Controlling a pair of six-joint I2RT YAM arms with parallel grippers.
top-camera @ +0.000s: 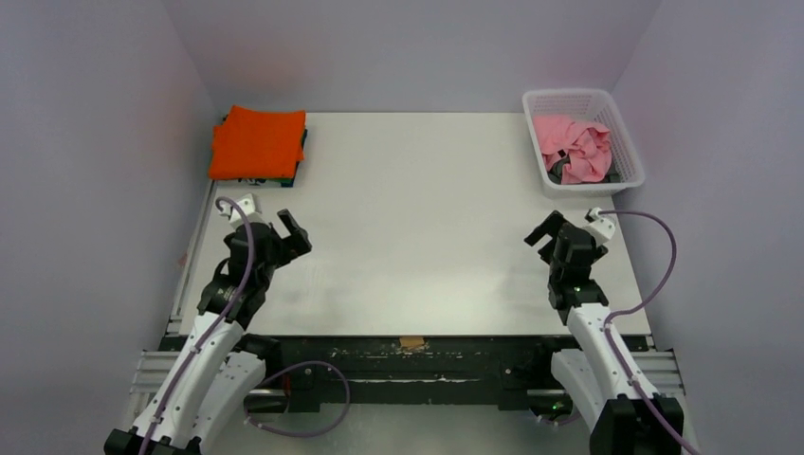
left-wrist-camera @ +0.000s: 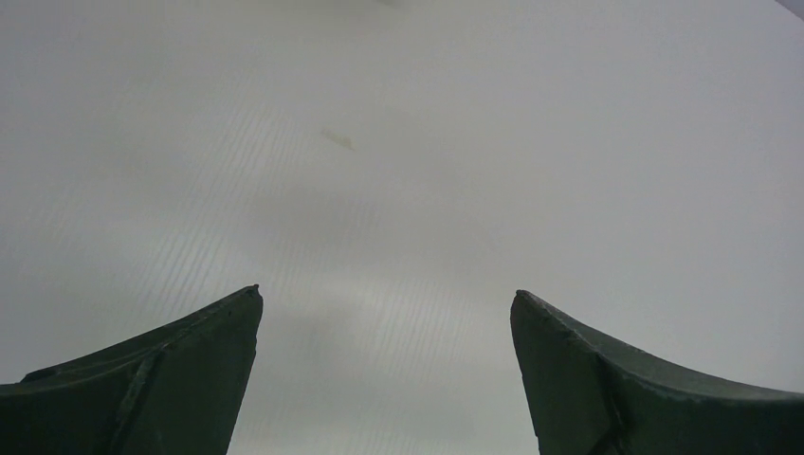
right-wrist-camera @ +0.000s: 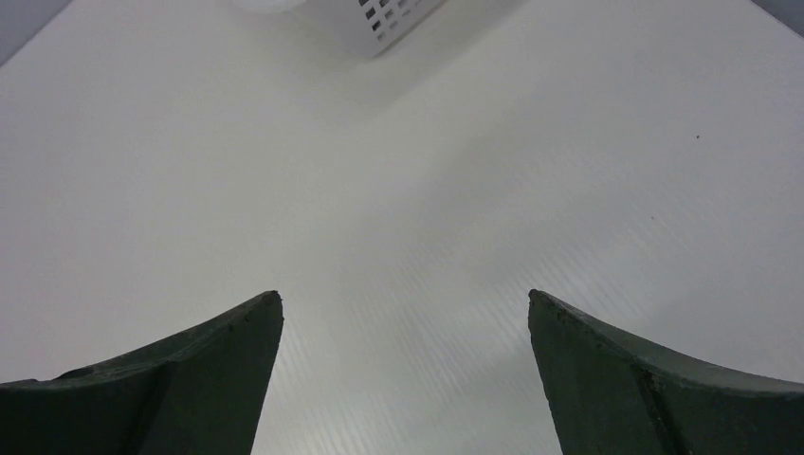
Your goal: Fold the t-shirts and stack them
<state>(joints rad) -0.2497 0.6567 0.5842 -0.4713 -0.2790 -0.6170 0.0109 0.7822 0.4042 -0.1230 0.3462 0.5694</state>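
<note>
A folded bright orange t-shirt (top-camera: 256,142) lies on top of a stack at the table's far left corner; a green edge (top-camera: 301,150) and a dark edge show under it. A crumpled pink t-shirt (top-camera: 574,149) lies in the white lattice basket (top-camera: 627,140) at the far right. My left gripper (top-camera: 296,235) is open and empty over bare table at the near left, and in the left wrist view (left-wrist-camera: 386,299) it has only table between its fingers. My right gripper (top-camera: 547,233) is open and empty at the near right, and its wrist view (right-wrist-camera: 405,299) shows only table between its fingers.
The white table (top-camera: 417,237) is walled by grey panels on three sides. The basket's corner shows at the top of the right wrist view (right-wrist-camera: 379,24). A piece of brown tape (top-camera: 411,341) sits at the near edge.
</note>
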